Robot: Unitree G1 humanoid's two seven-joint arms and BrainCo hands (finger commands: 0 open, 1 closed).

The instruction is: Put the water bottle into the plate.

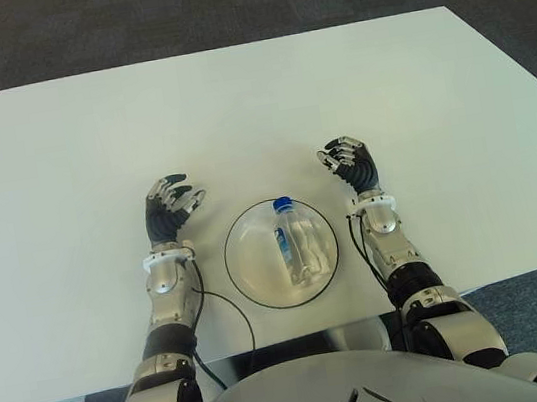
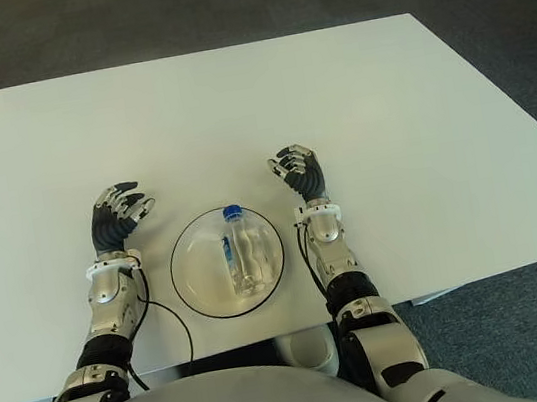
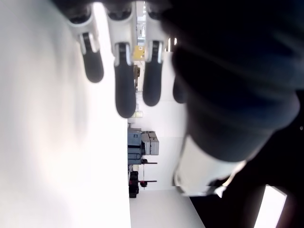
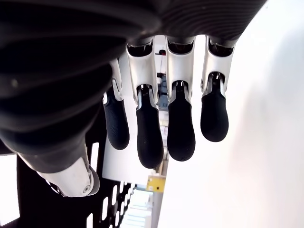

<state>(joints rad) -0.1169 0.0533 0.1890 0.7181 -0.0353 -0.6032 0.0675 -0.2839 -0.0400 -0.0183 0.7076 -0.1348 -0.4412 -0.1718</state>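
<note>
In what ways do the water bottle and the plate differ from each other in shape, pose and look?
The water bottle is long and narrow; the plate is round and wide. The bottle lies on its side inside the plate, while the plate sits flat on the white table. The bottle has a blue cap pointing away from the robot; the plate has only a dark thin rim. Both look clear, and both lie between the left hand and the right hand, which hold nothing.
</note>
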